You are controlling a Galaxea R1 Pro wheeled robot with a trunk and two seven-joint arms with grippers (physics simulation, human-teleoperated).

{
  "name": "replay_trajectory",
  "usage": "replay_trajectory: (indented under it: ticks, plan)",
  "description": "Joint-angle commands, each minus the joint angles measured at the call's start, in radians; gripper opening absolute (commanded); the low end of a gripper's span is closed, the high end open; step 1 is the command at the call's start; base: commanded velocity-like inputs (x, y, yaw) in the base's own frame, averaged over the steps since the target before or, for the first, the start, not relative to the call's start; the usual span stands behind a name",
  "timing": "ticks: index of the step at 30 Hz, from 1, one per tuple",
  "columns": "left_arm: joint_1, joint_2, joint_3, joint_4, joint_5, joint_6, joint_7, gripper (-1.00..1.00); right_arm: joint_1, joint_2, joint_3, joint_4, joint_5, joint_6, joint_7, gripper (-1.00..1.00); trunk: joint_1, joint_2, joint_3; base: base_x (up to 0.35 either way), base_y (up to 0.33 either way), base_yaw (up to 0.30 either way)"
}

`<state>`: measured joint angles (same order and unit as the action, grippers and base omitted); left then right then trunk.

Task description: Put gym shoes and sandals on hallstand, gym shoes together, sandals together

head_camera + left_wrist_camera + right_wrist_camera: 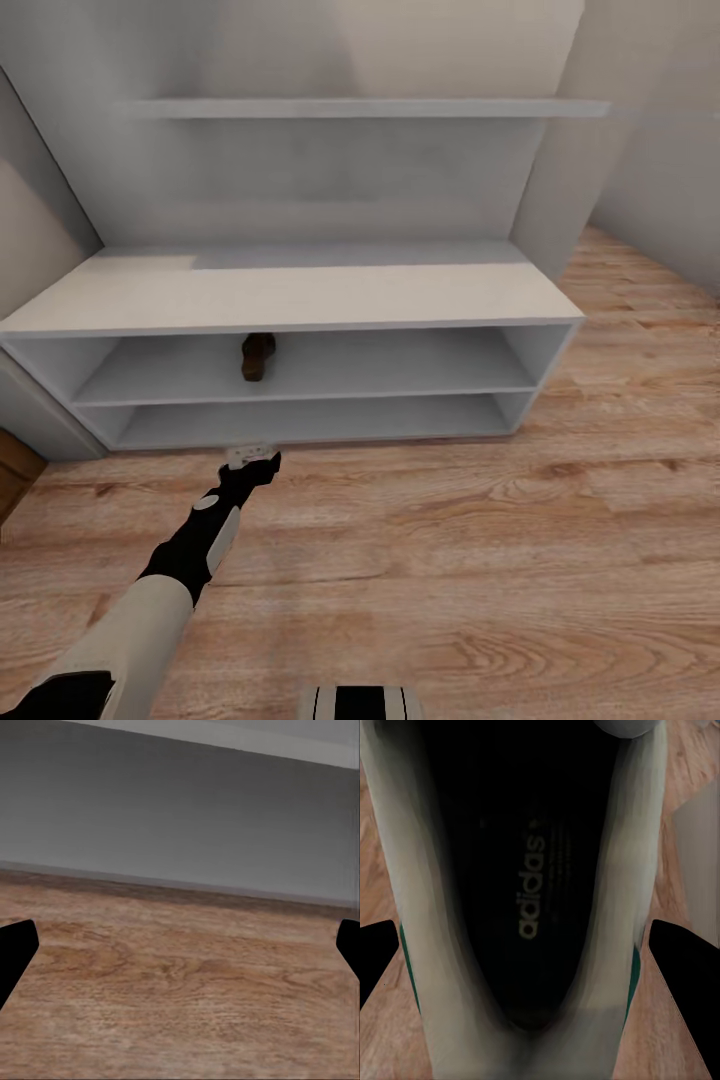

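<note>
- The hallstand (pixel 300 300) stands against the wall, at 12 o'clock from the robot, with 2 open shelf levels under its flat top.
- 1 dark brown sandal (pixel 258 357) sits on the upper open level, a little toward 11 o'clock, with its length pointing into the shelf.
- The left arm reaches forward and low. The left gripper (pixel 250 458) hangs over the corridor floor (pixel 480 560), just in front of the bottom edge of the hallstand.
- In the left wrist view its 2 fingertips (pixel 16 949) stand wide apart at the picture edges, and between them is only floor, nothing held.
- In the right wrist view, a gym shoe (pixel 521 900) lies between the spread dark fingertips (pixel 682 967) of the right gripper, seen from above into its dark insole, green stripes on its white sides.
- I cannot tell if the fingers touch or grip the shoe.
</note>
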<state>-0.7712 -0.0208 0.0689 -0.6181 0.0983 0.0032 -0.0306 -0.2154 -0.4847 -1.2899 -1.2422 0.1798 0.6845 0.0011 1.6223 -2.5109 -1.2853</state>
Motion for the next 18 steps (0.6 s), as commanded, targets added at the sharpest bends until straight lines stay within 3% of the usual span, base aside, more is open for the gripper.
replay_trajectory:
  ticks: [1, 10, 14, 16, 18]
  plan:
    - [0.0, -0.001, 0.003, 0.0, 0.01, 0.001, -0.003, 1.0, -0.001, 0.0, 0.0, 0.0, 0.006, 0.004, 0.0, -1.0, -0.001, 0.0, -0.001, -0.279, -0.173, 0.0]
    - [0.0, -0.001, 0.003, 0.0, 0.011, 0.003, -0.003, 1.0, -0.001, 0.0, 0.0, 0.0, 0.007, 0.004, 0.0, -1.0, -0.001, 0.0, -0.001, -0.243, -0.209, 0.0]
    - [0.0, 0.0, 0.004, 0.0, 0.011, 0.003, -0.004, 1.0, -0.001, 0.0, 0.0, 0.0, 0.007, 0.005, 0.0, -1.0, -0.001, 0.0, -0.001, -0.105, -0.078, 0.0]
    - [0.0, 0.0, 0.004, 0.001, 0.012, 0.002, -0.013, 1.0, -0.001, 0.0, 0.0, 0.0, 0.007, 0.004, 0.0, -1.0, -0.001, 0.0, -0.001, -0.025, -0.018, 0.0]
    - [0.0, 0.001, 0.003, 0.003, 0.012, 0.002, -0.067, 1.0, -0.001, 0.0, 0.0, 0.0, 0.007, 0.004, 0.0, -1.0, -0.001, 0.0, -0.001, -0.011, -0.009, 0.0]
